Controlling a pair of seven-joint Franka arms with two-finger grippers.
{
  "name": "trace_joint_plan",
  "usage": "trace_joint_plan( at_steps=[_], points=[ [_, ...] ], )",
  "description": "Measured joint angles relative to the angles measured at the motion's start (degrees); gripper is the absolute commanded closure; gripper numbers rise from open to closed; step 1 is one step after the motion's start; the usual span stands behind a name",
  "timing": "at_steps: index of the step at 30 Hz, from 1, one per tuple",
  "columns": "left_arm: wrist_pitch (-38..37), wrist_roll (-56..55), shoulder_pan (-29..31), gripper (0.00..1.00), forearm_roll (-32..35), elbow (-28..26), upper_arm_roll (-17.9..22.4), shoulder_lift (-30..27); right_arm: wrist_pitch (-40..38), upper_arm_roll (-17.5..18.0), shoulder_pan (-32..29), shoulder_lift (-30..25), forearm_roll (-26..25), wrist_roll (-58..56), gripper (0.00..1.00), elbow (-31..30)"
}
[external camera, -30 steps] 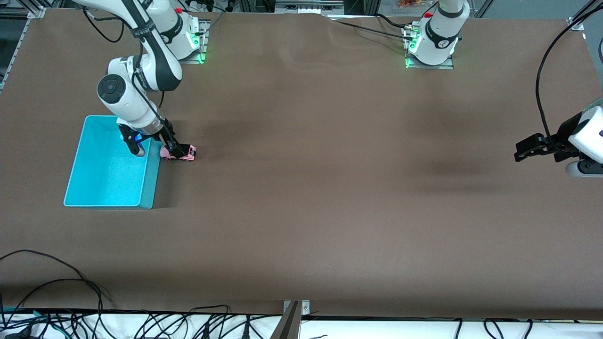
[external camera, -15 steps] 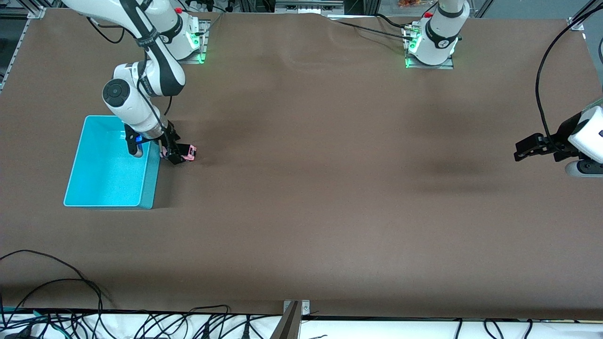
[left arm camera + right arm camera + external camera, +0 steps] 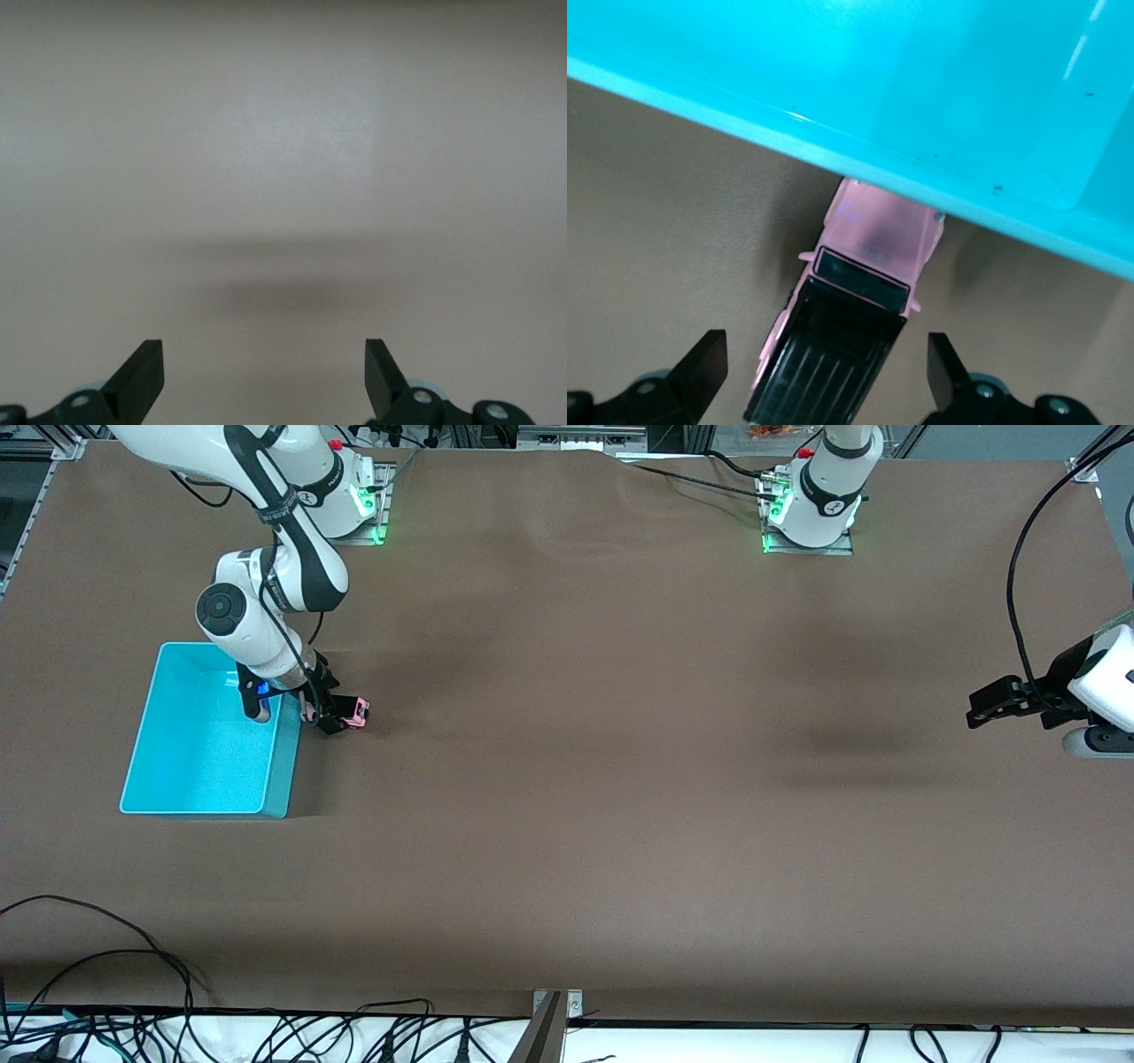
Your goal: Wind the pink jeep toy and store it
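Hovering low over the pink jeep toy (image 3: 352,713), the right tool (image 3: 323,713) is seen at the upper left of the front frame, by the cyan bin (image 3: 205,735). In the right wrist view its fingers (image 3: 700,367) are spread wide, one on each side of the jeep's black roof w/ gaps showing; nothing is gripped. The jeep (image 3: 850,328) is sat on the brown counter (image 3: 620,779), just beside the bin's wall on the side toward the left arm's end, nose pointed at that wall (image 3: 833,146); whether the two are touching can't be told. The bin's interior is seen bare where it shows.

The left tool (image 3: 979,708) is held at the right edge of the front frame, waiting, well apart from jeep & bin. In the left wrist view its fingers (image 3: 142,376) are spread fully, nothing between them, only counter (image 3: 283,177) and a soft shadow beneath.
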Motion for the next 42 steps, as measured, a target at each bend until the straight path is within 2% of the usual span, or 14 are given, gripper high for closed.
trace_joint_plan(
  at_steps=[8, 12, 15, 20, 34, 42],
  points=[
    [0.0, 0.0, 0.0, 0.0, 0.0, 0.0, 0.0, 0.0, 0.4, 0.0, -0.1, 0.6, 0.0, 0.4, 0.51, 0.0],
    [-0.1, 0.0, 0.0, 0.0, 0.0, 0.0, 0.0, 0.0, 1.0, 0.0, -0.1, 0.5, 0.0, 0.9, 0.66, 0.5],
    [-0.1, 0.0, 0.0, 0.0, 0.0, 0.0, 0.0, 0.0, 1.0, 0.0, -0.1, 0.5, 0.0, 1.0, 0.73, 0.9],
    [-0.1, 0.0, 0.0, 0.0, 0.0, 0.0, 0.0, 0.0, 1.0, 0.0, -0.1, 0.5, 0.0, 1.1, 1.0, 1.7],
    [-0.1, 0.0, 0.0, 0.0, 0.0, -0.1, 0.0, 0.0, 0.5, 0.0, -0.1, -0.1, 0.0, 1.0, 1.0, 7.1],
    [-0.1, 0.0, 0.0, 0.0, 0.0, -0.1, 0.0, 0.0, -9.0, 0.0, -0.1, -1.2, -2.5, -2.6, 1.0, 14.1]
  ],
)
